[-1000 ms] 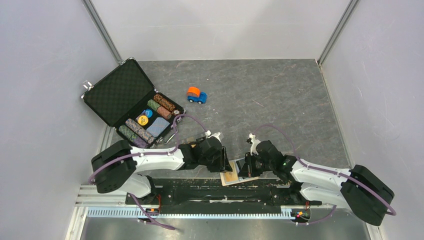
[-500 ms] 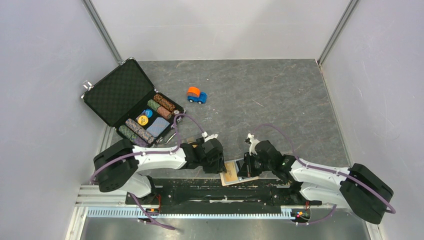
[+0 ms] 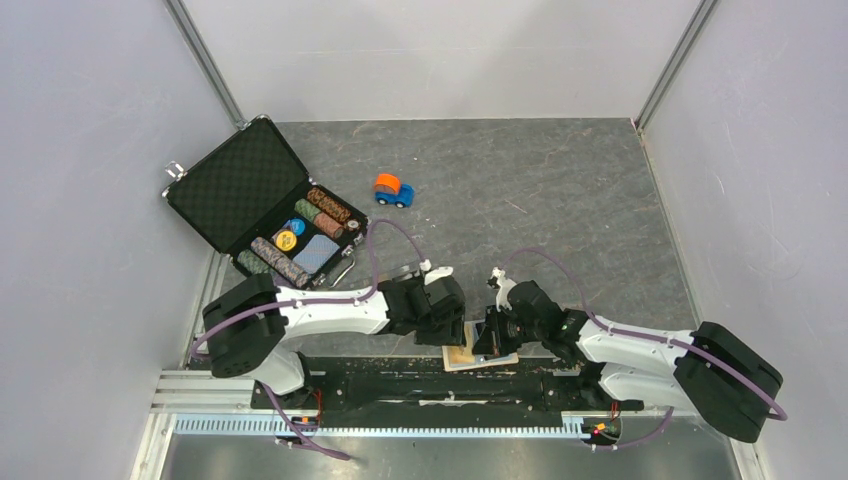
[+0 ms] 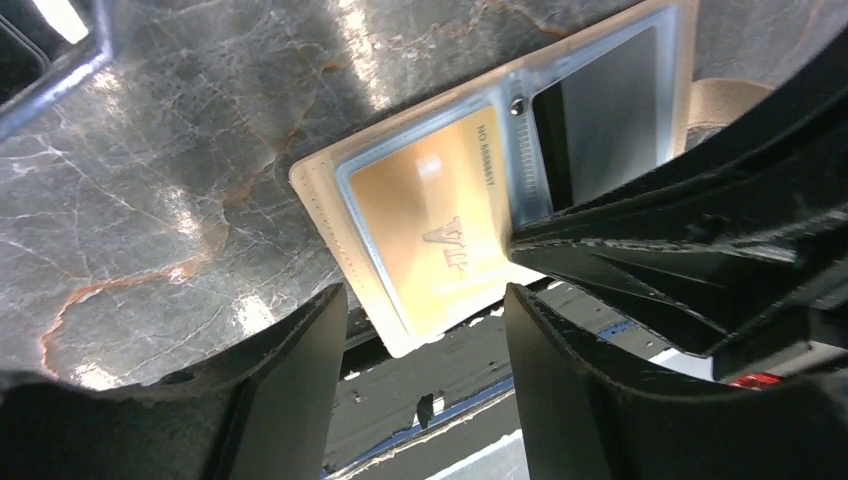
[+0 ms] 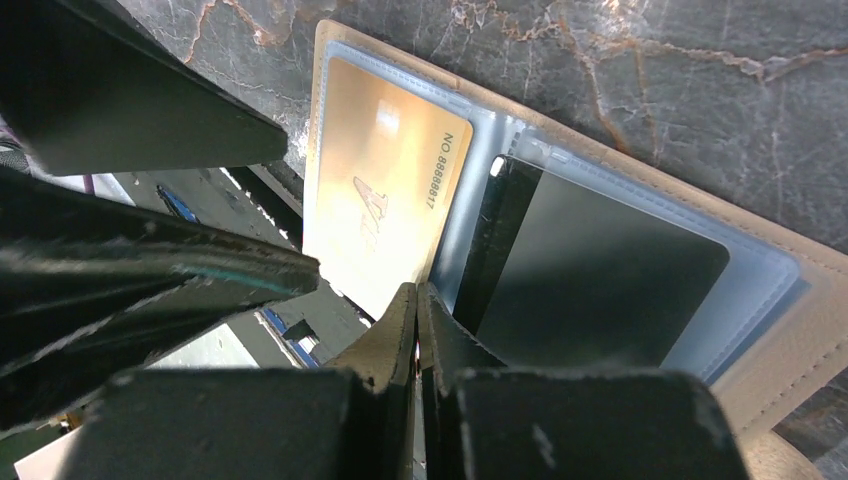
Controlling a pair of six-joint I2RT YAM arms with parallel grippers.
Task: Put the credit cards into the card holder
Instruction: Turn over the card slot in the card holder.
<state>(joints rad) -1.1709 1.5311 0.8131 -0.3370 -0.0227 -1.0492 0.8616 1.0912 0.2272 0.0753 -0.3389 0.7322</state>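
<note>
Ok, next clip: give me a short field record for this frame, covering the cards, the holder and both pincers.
left pincer: open, above the gold card, holding nothing
right pincer: shut, tips at the fold between the two cards
card holder: open flat, pockets up
gold card: in the clear pocket on the left pincer's side
black card: in the other pocket
other cards: none made out
elsewhere: open chip case, toy car, farther back
</note>
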